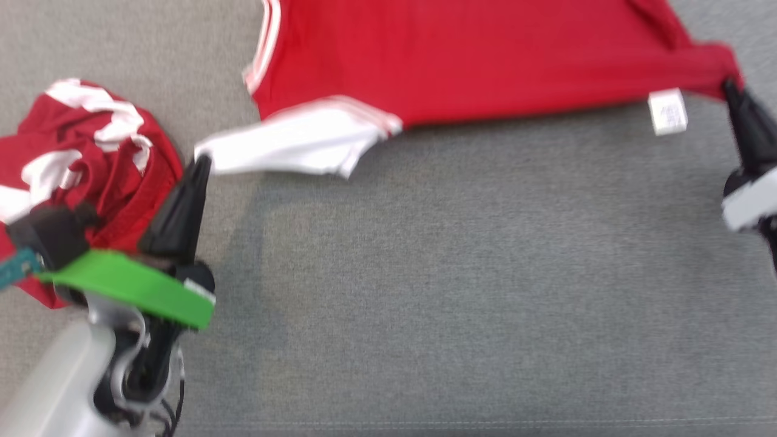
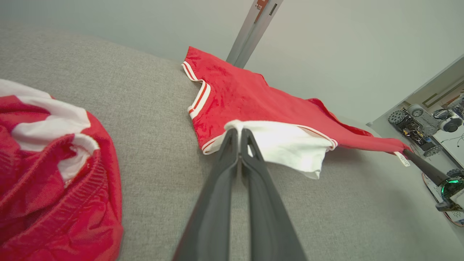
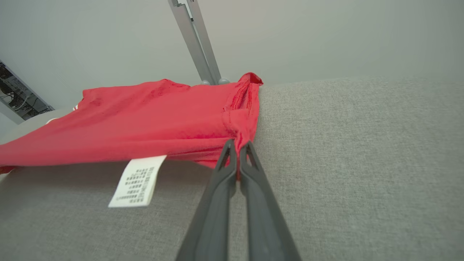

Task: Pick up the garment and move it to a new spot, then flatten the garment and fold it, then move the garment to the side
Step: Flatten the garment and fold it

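The garment (image 1: 485, 60) is a red shirt with a white sleeve and white-striped trim, stretched across the grey cushion at the top of the head view. My left gripper (image 1: 202, 159) is shut on the tip of the white sleeve (image 2: 286, 145), seen between the fingers in the left wrist view (image 2: 239, 131). My right gripper (image 1: 730, 85) is shut on the garment's red hem corner (image 3: 243, 134), next to a white care label (image 3: 137, 181). The cloth hangs taut between both grippers, its near edge lifted off the cushion.
A second red-and-white garment (image 1: 85, 164) lies crumpled at the left, just beside my left arm. The grey cushion (image 1: 455, 303) spreads wide in front. A metal post (image 2: 250, 32) stands behind the sofa. Small wheeled robots (image 2: 417, 123) sit on the floor at far right.
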`<state>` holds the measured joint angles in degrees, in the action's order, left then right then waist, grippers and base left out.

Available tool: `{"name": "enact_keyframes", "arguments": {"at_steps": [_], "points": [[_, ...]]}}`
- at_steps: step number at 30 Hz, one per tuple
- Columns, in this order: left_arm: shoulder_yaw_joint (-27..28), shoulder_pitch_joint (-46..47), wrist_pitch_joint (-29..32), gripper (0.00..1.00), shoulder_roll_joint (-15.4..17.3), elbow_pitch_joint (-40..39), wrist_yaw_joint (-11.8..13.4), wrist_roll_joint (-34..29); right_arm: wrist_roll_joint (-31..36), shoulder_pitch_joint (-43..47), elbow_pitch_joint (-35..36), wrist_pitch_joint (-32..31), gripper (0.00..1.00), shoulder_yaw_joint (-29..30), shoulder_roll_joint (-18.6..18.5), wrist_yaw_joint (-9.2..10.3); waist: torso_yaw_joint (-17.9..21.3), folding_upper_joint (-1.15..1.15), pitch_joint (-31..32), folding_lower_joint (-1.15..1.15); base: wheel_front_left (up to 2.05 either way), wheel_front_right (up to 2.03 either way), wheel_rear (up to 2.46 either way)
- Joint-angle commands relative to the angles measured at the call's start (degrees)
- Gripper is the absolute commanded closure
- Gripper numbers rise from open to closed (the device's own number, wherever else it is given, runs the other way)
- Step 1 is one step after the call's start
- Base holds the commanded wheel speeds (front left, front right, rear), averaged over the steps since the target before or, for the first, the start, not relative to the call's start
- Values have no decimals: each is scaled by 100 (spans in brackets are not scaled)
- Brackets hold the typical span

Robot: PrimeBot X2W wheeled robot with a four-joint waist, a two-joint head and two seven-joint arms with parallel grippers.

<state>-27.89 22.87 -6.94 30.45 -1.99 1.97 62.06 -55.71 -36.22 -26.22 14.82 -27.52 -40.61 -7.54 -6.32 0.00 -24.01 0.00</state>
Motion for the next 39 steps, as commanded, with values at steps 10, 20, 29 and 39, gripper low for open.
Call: {"name": "enact_keyframes", "arguments": {"at_steps": [10,20,29,39], "points": [[19,-1759,-365,100,187,-626,630,165,91,1563,464,42,100,562,207,11,508,0,1297,0,0,0,0],[-74,-2313,-370,100,242,-1069,1120,21,820,2838,987,43,100,1032,301,11,529,0,1418,0,0,0,0],[-183,-1468,-34,100,75,-603,1032,-28,887,2126,740,-436,100,840,548,10,543,0,1041,0,0,0,0],[-500,11,202,100,-320,604,575,-389,941,1046,13,-605,100,536,652,10,320,0,461,0,0,0,0]]}}
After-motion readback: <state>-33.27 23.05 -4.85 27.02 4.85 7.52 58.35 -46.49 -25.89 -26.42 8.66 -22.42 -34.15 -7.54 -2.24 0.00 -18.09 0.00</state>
